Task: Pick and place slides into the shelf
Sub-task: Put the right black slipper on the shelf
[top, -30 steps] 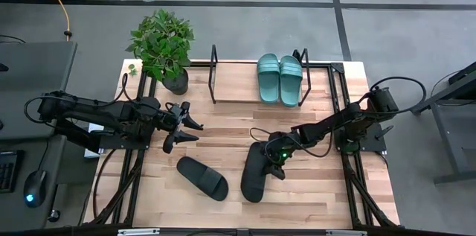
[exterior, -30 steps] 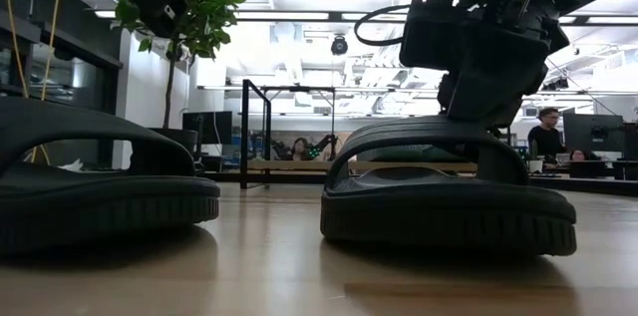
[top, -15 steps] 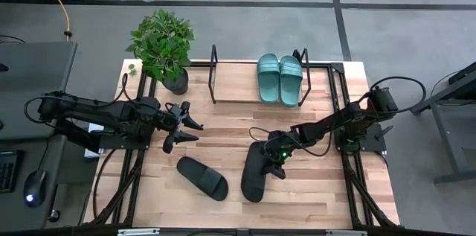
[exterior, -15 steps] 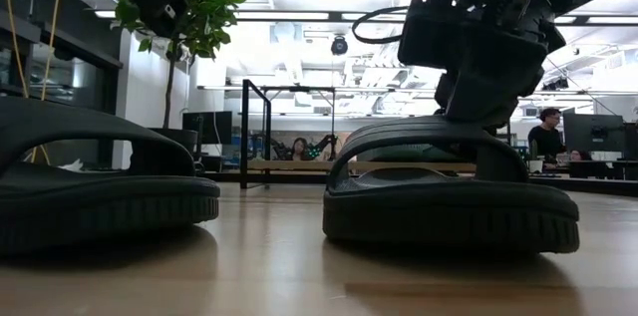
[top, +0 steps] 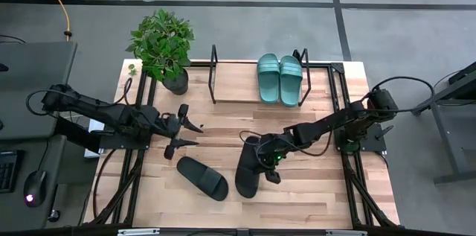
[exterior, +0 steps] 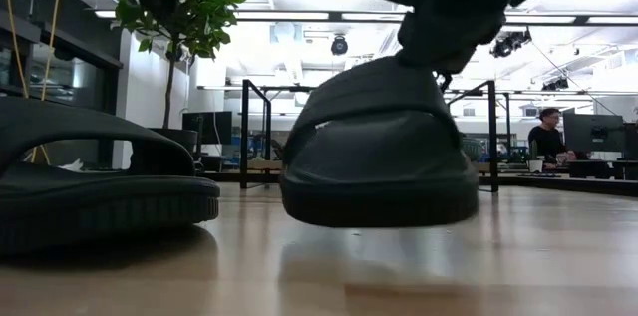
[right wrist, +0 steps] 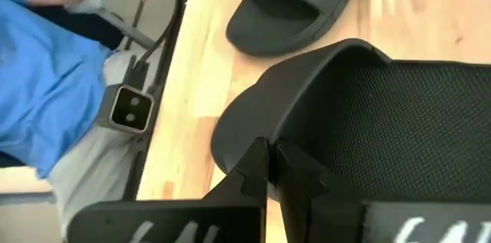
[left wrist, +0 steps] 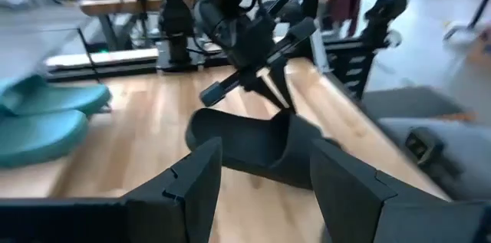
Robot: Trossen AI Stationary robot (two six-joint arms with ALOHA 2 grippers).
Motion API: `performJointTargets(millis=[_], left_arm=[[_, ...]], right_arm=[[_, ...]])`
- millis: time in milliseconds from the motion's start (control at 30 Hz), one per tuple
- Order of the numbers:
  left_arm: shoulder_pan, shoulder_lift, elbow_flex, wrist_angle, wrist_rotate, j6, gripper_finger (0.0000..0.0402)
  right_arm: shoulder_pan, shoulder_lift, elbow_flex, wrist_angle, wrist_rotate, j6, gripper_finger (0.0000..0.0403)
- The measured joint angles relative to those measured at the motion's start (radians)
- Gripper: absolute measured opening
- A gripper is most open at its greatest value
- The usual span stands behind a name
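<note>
Right gripper (top: 262,160) pinches black slide (top: 248,170) above wooden tabletop (top: 312,191).

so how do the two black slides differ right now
The black slide by the right claw is pinched at its strap and lifted off the table; the other black slide lies flat, untouched, angled differently. Both share the wide strap and open toe.

The right gripper (top: 262,158) has raised its black slide (top: 248,169) off the desk (top: 223,128), tilted, carrying it closer to the other black slide (top: 201,178).
</note>
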Motion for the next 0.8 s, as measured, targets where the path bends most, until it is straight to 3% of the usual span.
performJointTargets(millis=[200, 433, 800], left_arm=[[-0.117, 0.009, 0.000, -0.002, -0.177, 0.131, 0.0184], [-0.221, 0.029, 0.000, 0.003, -0.311, 0.263, 0.0184], [-0.339, 0.159, 0.000, 0.019, -0.561, 0.424, 0.0184]], right_arm=[[0.004, 0.000, 0.029, -0.016, 0.054, -0.021, 0.0000], [-0.018, 0.000, 0.033, -0.022, 0.109, -0.032, 0.0000], [-0.069, 0.000, 0.033, 0.060, 0.145, 0.009, 0.0000]])
